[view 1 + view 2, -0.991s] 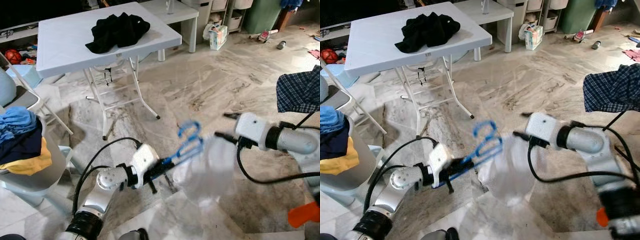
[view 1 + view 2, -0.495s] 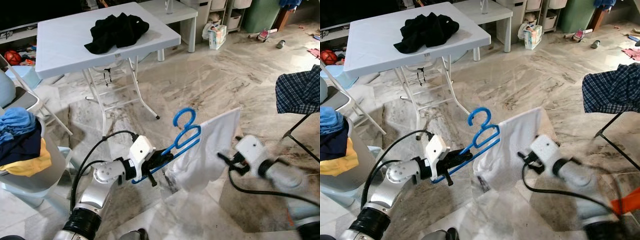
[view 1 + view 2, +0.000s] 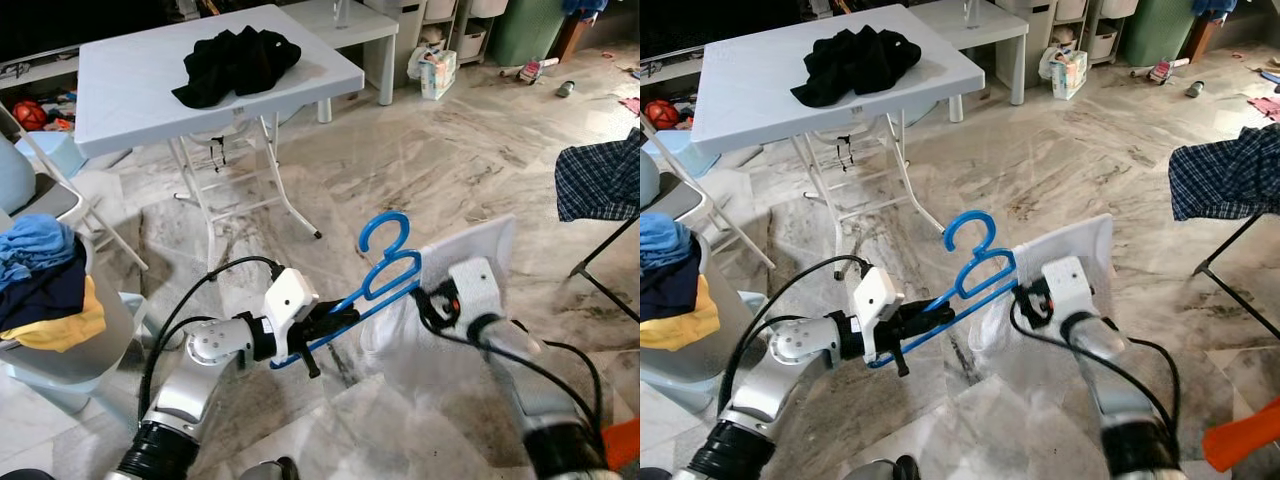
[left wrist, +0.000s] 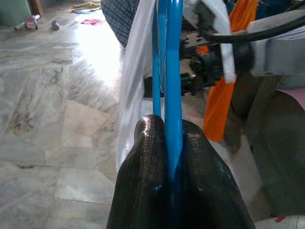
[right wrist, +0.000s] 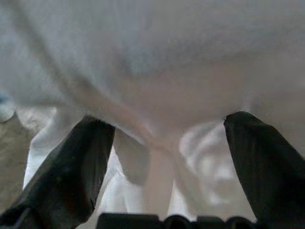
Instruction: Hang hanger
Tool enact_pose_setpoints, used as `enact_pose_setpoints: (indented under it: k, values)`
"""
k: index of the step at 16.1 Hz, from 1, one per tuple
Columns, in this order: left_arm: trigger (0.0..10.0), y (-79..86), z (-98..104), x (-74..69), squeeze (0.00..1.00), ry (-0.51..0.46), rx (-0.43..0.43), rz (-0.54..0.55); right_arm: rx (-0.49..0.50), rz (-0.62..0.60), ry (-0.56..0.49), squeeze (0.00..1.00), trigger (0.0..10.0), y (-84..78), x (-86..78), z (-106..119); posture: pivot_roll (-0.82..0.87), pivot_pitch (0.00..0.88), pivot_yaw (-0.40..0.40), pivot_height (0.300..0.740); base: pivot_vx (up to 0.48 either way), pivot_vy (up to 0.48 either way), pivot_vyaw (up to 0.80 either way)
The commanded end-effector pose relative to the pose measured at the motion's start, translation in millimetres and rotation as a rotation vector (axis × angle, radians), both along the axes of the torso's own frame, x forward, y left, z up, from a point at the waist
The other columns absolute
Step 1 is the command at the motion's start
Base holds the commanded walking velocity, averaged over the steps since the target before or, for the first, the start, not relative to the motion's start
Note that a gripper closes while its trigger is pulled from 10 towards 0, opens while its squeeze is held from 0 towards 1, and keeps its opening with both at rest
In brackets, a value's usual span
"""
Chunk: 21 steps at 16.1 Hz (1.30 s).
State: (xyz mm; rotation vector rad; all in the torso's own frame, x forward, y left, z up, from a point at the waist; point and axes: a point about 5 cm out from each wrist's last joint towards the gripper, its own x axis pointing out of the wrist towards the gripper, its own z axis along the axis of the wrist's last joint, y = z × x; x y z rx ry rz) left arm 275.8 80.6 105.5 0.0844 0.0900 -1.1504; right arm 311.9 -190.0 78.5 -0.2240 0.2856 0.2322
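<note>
Floor (image 3: 450,170): pale veined marble, spread across the head views.

Folding table (image 3: 120,95): white, at 11 o'clock, with a heap of black clothing (image 3: 235,60) on top.

Laundry basket (image 3: 90,340): pale, at 9 o'clock, holding blue, navy and yellow garments.

Checked cloth (image 3: 600,180): draped over a dark frame at 3 o'clock.

White garment (image 3: 460,300): hung from the far end of the hanger, just right of centre, loose and partly bunched.

Blue hanger (image 3: 385,270): the task's item, held near the middle of the head view, hook pointing toward 12 o'clock, its lower bar running down toward 8 o'clock past the left gripper.

Left gripper (image 3: 325,325): clamped tight on the hanger's sloping shoulder bar; the wrist view showed both black fingers (image 4: 147,157) pressed against the blue bar.

Right gripper (image 3: 1025,300): against the garment just beside the hanger's shoulder, its fingers (image 5: 71,162) spread wide apart with white cloth between them, nothing pinched.

Step in hand, by judgement: dressing the hanger, the garment not yet seated squarely on both shoulders. The next move likely called for the right gripper to pinch the cloth and draw it over the hanger's free end while the left kept the bar level; hanging would follow.

Change from half a second earlier: the right arm had come down from 3 o'clock to the hanger, and the garment sat closer against it.
</note>
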Motion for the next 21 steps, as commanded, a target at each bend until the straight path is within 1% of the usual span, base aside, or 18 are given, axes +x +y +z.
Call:
enact_pose_setpoints:
  k: [1, 3, 5, 7, 11, 12, 14, 16, 17, 18, 19, 21]
  values:
    - [0.0, -2.3, 10.6, -1.0, 0.0, -0.038, -0.035, -0.021, -0.001, -0.034, -0.004, 0.0, 0.0, -2.1, 2.3, 0.0, -0.08, 0.041, 0.067, 0.74, 0.0, 0.0, 0.0]
    - [0.0, -1.6, 12.9, -1.6, 0.0, -0.035, -0.035, -0.017, 0.0, -0.069, -0.019, 0.0, 0.0, -5.1, 5.5, 0.4, -0.08, 0.04, 0.064, 0.74, 0.0, 0.0, 0.0]
    - [0.0, -0.9, 14.0, -1.9, 0.0, -0.035, -0.035, -0.014, -0.001, -0.077, -0.032, 0.0, 0.0, -8.4, 4.9, 0.7, -0.08, 0.043, 0.064, 0.74, 0.0, 0.0, 0.0]
    - [0.0, -0.5, 14.1, -1.7, 0.0, -0.034, -0.033, -0.011, 0.019, -0.099, -0.043, 0.0, 0.0, -10.8, 3.6, 0.2, -0.09, 0.048, 0.068, 0.74, 0.0, 0.0, 0.0]
    - [0.0, 0.8, 14.9, 2.1, 0.0, -0.039, -0.026, -0.001, 0.036, -0.119, -0.075, 0.0, 0.0, -13.8, 3.3, 3.7, -0.09, 0.047, 0.067, 0.74, 0.0, 0.0, 0.0]
    - [0.0, 0.8, 17.8, 4.7, 0.0, -0.05, -0.024, 0.0, 0.048, -0.138, -0.093, 0.0, 0.0, -17.6, 4.5, 8.1, -0.09, 0.045, 0.06, 0.74, 0.0, 0.0, 0.0]
    - [0.0, 4.1, 21.0, 9.7, 0.0, -0.066, -0.019, 0.009, 0.057, -0.147, -0.123, 0.0, 0.0, -20.0, 7.0, 17.8, -0.1, 0.041, 0.058, 0.74, 0.0, 0.0, 0.0]
    - [0.0, 6.0, 19.5, 15.0, 0.0, -0.065, -0.015, 0.023, 0.069, -0.154, -0.142, 0.0, 0.0, -21.1, 9.4, 23.6, -0.13, 0.033, 0.082, 0.74, 0.0, 0.0, 0.0]
    - [0.0, 5.7, 22.6, 21.1, 0.0, -0.073, -0.011, 0.028, 0.096, -0.186, -0.189, 0.0, 0.0, -25.0, 12.8, 39.0, -0.14, 0.039, 0.1, 0.74, 0.0, 0.0, 0.0]
    - [0.0, 4.6, 25.5, 22.4, 0.0, -0.07, -0.023, 0.025, 0.105, -0.199, -0.213, 0.0, 0.0, -25.8, 13.5, 45.9, -0.14, 0.045, 0.104, 0.74, 0.0, 0.0, 0.0]
    - [0.0, 4.8, 25.4, 22.3, 0.0, -0.071, -0.019, 0.01, 0.122, -0.226, -0.239, 0.0, 0.0, -26.6, 14.0, 53.1, -0.15, 0.05, 0.108, 0.74, 0.0, 0.0, 0.0]
    - [0.0, 4.1, 21.9, 19.6, 0.0, -0.064, -0.011, 0.0, 0.124, -0.265, -0.27, 0.0, 0.0, -31.1, 13.6, 59.4, -0.14, 0.06, 0.115, 0.74, 0.0, 0.0, 0.0]
